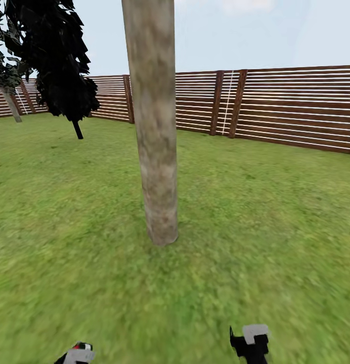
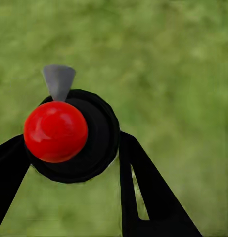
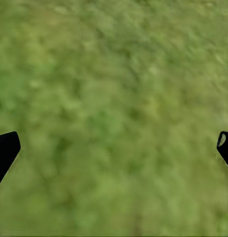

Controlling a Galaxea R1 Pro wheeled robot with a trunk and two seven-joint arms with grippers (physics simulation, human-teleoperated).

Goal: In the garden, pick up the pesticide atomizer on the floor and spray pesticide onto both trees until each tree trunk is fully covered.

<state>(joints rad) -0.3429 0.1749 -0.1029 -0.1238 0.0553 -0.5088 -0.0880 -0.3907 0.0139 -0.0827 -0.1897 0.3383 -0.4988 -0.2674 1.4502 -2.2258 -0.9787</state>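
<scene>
Atomizer (image 2: 69,136) sits clamped between the left gripper's (image 2: 71,148) two black fingers (image 2: 143,187), one at each side of the black bottle; its red top (image 2: 55,131) faces the wrist camera, a grey nozzle (image 2: 59,81) juts from its rim, and grass (image 2: 168,59) lies beyond; in the head view the left gripper (image 1: 78,354) shows at the bottom edge with a speck of red. Right gripper (image 3: 114,153) holds nothing; its jaws stand wide over the lawn. Ahead a thick pale trunk (image 1: 155,121) rises from the grass just beyond both grippers; a second pale trunk (image 1: 12,105) and a near-black tree (image 1: 58,55) stand far off by the slat fence (image 1: 291,108).
</scene>
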